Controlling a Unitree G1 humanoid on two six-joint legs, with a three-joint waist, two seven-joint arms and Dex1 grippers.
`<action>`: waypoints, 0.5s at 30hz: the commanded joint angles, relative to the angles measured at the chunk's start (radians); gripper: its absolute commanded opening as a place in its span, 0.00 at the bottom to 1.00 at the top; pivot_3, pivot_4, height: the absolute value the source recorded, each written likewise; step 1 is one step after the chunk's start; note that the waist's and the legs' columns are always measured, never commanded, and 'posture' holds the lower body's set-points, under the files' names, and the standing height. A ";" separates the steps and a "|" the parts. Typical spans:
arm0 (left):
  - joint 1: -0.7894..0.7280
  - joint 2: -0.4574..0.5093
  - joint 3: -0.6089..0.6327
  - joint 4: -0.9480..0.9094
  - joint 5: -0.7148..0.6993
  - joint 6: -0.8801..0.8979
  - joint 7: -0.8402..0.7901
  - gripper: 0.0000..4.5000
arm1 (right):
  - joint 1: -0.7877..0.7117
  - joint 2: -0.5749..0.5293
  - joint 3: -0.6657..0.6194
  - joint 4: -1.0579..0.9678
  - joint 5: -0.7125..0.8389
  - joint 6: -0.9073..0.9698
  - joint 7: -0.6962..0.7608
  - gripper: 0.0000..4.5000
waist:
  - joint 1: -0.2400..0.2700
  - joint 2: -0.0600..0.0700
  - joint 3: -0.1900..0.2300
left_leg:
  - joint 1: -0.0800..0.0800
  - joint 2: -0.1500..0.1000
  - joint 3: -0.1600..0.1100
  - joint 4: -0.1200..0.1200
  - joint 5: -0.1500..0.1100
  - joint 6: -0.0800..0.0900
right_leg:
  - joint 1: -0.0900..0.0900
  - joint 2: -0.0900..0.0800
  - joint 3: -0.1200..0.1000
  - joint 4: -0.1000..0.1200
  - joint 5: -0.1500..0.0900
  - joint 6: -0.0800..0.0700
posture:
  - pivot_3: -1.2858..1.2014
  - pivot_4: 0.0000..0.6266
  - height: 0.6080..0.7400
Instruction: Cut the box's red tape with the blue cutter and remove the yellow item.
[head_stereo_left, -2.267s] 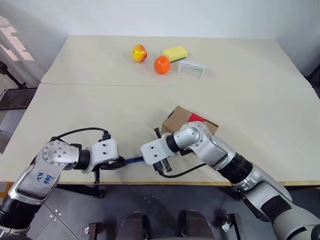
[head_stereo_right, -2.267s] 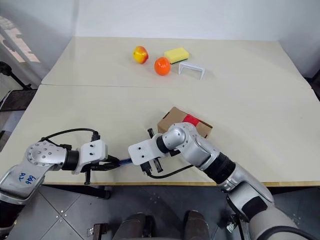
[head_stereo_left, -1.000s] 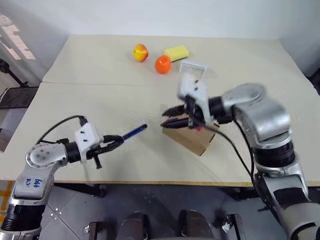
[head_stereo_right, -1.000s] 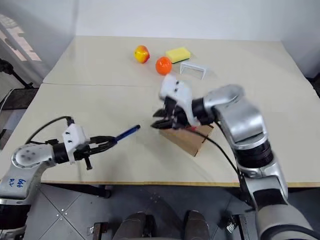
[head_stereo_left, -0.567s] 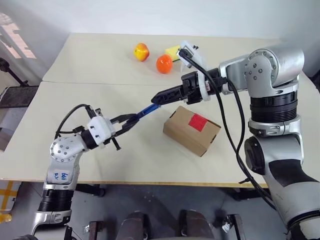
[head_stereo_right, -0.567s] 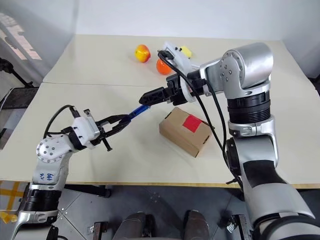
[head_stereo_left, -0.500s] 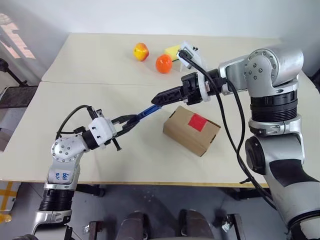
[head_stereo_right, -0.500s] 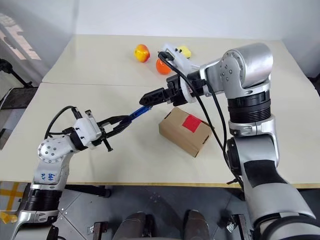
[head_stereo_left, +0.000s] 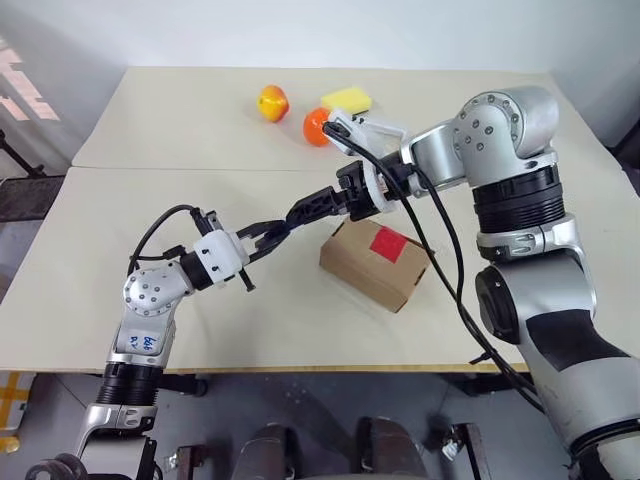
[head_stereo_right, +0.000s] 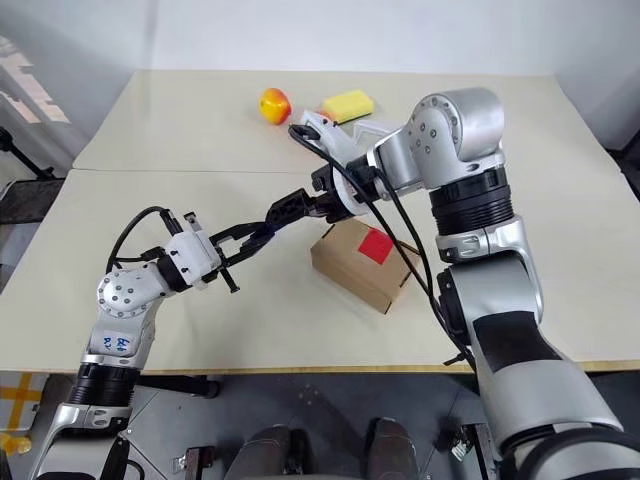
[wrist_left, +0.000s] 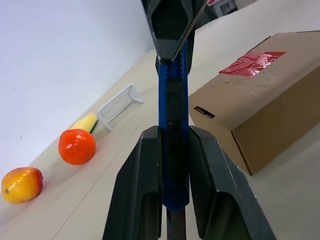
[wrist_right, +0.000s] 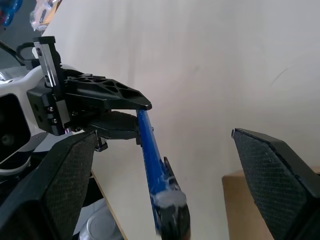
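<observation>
Left tool (wrist_left: 172, 200): staying clamped on the blue cutter (wrist_left: 172, 100), gripping its front half and holding it up over the desk (head_stereo_left: 200, 140), rear end aimed toward the right arm.
Right tool (wrist_right: 165, 165): jaws standing wide, straddling the cutter's dark rear end, not yet gripping it.
Box (head_stereo_left: 378, 262): sitting closed on the desk just below and right of the two tools, red tape (head_stereo_left: 387, 240) intact on its top face.
Yellow item: not to be seen; presumably inside the box.
Risk: if the left tool lets go before the right one is closing firmly, the cutter is likely dropping onto the desk or box; a skewed pinch near the rear end could leave it twisted for cutting.
Change: a second ago the right jaws were narrower and lower by the box; now they are spreading fully and meeting the cutter, which is raised and nearer the box.
</observation>
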 joint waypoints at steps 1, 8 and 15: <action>-0.003 0.004 0.003 -0.026 -0.014 -0.012 0.013 0.11 | -0.014 -0.006 -0.011 -0.009 0.035 0.005 -0.025 0.91 | 0.001 0.000 0.000 | 0.000 0.000 0.000 0.000 0.000 0.000 | 0.000 0.000 0.000 0.000 0.000 0.000 | 0.52 0.24 1.00; -0.004 0.005 0.002 -0.026 -0.018 -0.005 0.017 0.11 | -0.003 -0.032 0.001 -0.026 0.096 0.005 -0.046 0.41 | 0.000 0.000 0.000 | 0.000 0.000 0.000 0.000 0.000 0.000 | 0.000 0.000 0.000 0.000 0.000 0.000 | 0.52 0.24 1.00; -0.003 0.002 0.012 -0.033 -0.020 0.029 0.042 0.11 | 0.012 -0.056 0.017 -0.053 0.151 0.005 -0.063 0.04 | 0.000 0.000 0.000 | 0.000 0.000 0.000 0.000 0.000 0.000 | 0.000 0.000 0.000 0.000 0.000 0.000 | 0.52 0.24 1.00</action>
